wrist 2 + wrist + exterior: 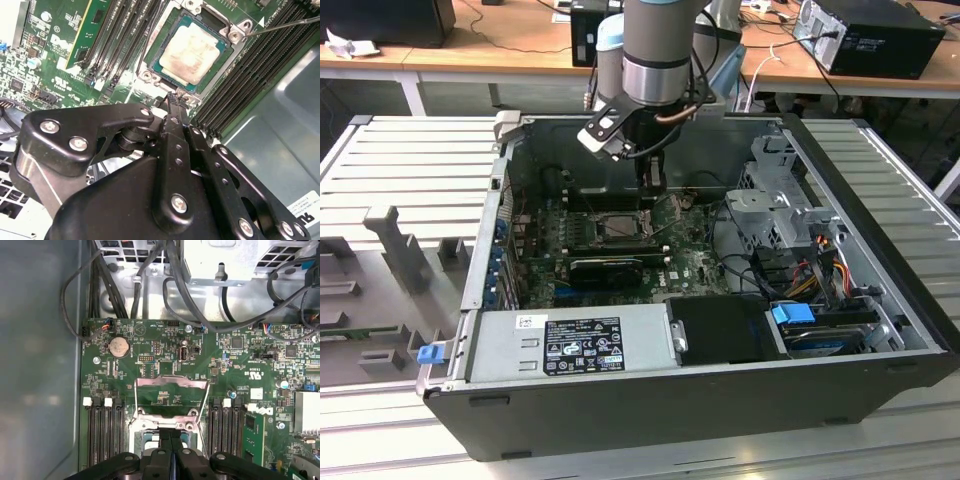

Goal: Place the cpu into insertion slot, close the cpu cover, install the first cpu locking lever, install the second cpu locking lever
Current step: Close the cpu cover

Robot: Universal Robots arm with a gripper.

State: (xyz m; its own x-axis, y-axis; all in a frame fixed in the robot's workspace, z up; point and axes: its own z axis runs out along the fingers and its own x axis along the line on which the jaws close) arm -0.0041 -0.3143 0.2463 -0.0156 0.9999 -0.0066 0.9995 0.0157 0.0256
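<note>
The cpu (192,47), a square chip with a dull silver top, lies flat in the insertion slot (150,65) on the green board. My gripper (175,95) is shut, its fingertips together just above the slot's near edge, with nothing visible between them. In the first wrist view my gripper (171,432) hides part of the slot, and the cpu cover (172,383) stands open beyond it, with a thin wire locking lever (135,400) raised on either side. In the exterior view my gripper (651,200) hangs inside the open computer case, beside the slot (620,226).
Long black memory slots (250,75) flank the socket on both sides. A power supply (570,345) sits at the case front, and a drive cage (770,200) with cables is at the exterior view's right. Black cables (190,305) cross above the board.
</note>
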